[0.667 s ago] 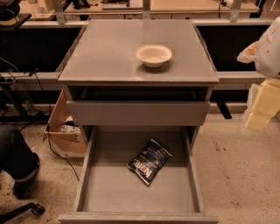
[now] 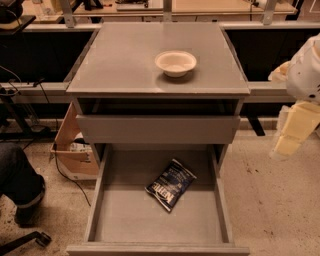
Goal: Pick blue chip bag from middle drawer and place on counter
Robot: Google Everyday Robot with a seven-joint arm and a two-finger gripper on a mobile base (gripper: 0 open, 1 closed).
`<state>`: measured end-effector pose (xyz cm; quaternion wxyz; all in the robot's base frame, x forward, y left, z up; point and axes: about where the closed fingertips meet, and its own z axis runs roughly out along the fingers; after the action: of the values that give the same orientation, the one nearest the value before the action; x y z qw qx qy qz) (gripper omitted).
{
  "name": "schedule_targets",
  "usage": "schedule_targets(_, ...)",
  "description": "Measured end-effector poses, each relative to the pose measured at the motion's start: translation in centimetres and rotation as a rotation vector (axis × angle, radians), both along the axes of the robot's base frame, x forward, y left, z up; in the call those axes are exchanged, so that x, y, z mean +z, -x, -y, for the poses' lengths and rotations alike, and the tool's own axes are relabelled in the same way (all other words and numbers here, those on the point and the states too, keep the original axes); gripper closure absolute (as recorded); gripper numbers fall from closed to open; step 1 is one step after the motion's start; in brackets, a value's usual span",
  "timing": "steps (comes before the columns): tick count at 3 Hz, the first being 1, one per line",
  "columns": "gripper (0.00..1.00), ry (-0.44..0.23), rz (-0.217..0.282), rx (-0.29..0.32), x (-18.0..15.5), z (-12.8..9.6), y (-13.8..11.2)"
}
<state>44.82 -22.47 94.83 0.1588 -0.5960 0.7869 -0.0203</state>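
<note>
The blue chip bag lies flat and slightly angled on the floor of the open middle drawer, right of the drawer's centre. The drawer is pulled far out toward the camera. Above it is the grey counter, with a white bowl near its middle. My gripper hangs at the right edge of the view, beside the cabinet and outside it, about level with the closed upper drawer front. It is well apart from the bag and holds nothing that I can see.
A closed drawer front sits under the counter. A cardboard box and cables lie on the floor to the cabinet's left. A person's leg and shoe are at the far left. Wooden tabletops run along the back.
</note>
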Motion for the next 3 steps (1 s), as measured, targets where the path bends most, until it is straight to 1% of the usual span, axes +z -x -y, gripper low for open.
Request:
schedule_targets(1,0.00,-0.075,-0.039,0.011,-7.0,0.5,-2.3)
schedule_targets(2,0.00,-0.132,-0.040,0.041,-12.0,0.5,-3.7)
schedule_targets(3,0.00,-0.210,-0.050,0.060,-17.6,-0.2,-3.9)
